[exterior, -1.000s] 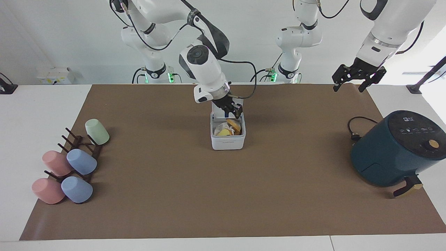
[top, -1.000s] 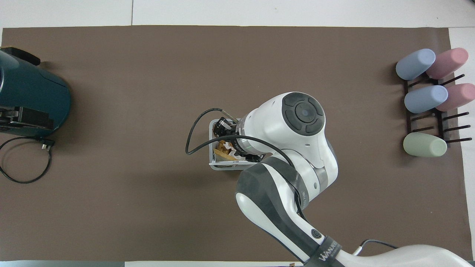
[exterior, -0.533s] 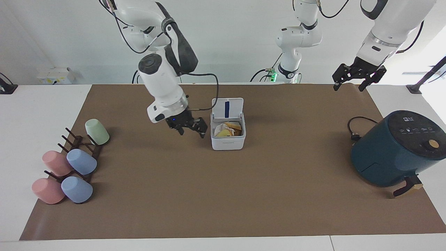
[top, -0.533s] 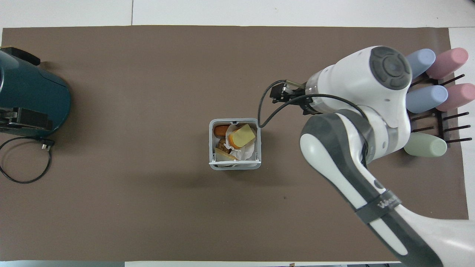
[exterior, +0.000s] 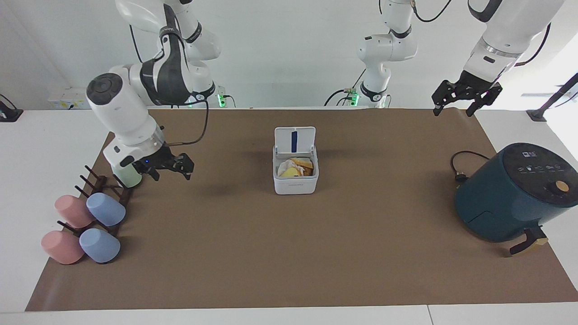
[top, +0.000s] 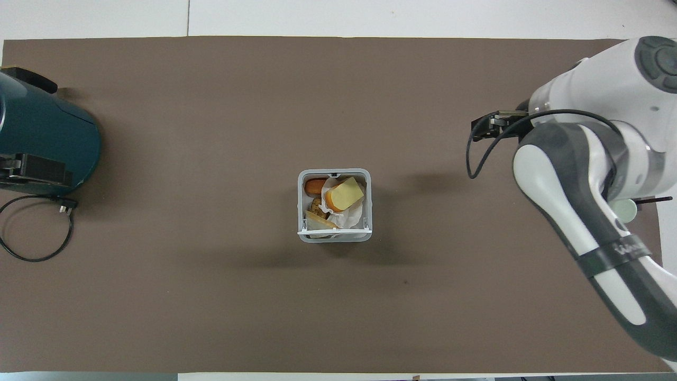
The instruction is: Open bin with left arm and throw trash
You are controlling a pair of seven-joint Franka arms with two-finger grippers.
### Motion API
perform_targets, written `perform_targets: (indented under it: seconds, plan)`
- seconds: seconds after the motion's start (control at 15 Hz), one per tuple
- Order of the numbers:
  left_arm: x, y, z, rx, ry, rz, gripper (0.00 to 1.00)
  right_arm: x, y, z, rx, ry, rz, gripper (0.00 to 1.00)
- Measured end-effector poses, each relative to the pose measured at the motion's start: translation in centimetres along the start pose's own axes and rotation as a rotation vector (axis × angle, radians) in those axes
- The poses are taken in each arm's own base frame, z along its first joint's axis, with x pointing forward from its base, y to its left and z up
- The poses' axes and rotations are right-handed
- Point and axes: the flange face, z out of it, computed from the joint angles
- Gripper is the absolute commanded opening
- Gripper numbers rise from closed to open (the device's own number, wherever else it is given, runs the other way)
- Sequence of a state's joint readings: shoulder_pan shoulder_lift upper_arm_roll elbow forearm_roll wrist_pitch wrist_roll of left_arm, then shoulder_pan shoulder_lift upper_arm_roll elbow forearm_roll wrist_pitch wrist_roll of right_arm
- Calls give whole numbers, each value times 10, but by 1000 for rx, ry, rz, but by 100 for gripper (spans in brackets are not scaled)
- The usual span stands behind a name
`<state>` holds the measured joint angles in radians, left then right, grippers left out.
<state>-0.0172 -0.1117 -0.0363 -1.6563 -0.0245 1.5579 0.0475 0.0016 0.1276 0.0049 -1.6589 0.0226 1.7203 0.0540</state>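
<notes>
The bin [exterior: 295, 174] stands mid-table, lid up, with the trash [exterior: 295, 167] inside. The right gripper [exterior: 170, 168], fingers spread and empty, hangs well apart toward the cups [exterior: 90, 216]. The left gripper [exterior: 465, 97] waits, open, over the mat's end, by the air fryer.

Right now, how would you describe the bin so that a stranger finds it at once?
On the brown mat, look midway between the teal air fryer and the cup rack. The bin is the small white square box alone there, lid up, scraps inside.
</notes>
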Motion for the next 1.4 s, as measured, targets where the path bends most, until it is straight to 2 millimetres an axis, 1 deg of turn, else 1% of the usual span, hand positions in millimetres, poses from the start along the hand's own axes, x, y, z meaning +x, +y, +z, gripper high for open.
perform_targets:
  seconds: [0.07, 0.13, 0.2, 0.33, 0.47, 0.53, 0.73, 0.93, 1.13, 1.4]
  plan:
    - [-1, 0, -1, 0, 3, 0, 100, -10, 8, -20, -3, 1, 12, 100]
    - [-1, 0, -2, 0, 4, 0, 100, -19, 16, -35, -4, 1, 25, 100]
    - [-2, 0, -3, 0, 5, 0, 100, -25, 21, -43, -5, -8, 34, 100]
    - [-2, 0, -3, 0, 6, 0, 100, -32, 33, -49, -6, -29, 54, 100]
    - [-2, 0, -3, 0, 6, 0, 100, -33, 47, -49, -4, -36, 76, 100]
    - [-2, 0, -3, 0, 6, 0, 100, -33, 50, -49, -3, -36, 73, 100]
    - [0, 0, -3, 0, 8, 0, 100, -33, 48, -50, -3, -34, 30, 100]
    - [8, -1, -3, 0, 11, -1, 100, -35, 45, -56, -3, -21, 18, 100]
    - [15, -2, 2, -1, 4, -1, 100, -35, 43, -61, -3, -10, 15, 100]
    - [15, -2, 3, -2, 2, -1, 100, -37, 38, -66, -3, 0, 7, 100]
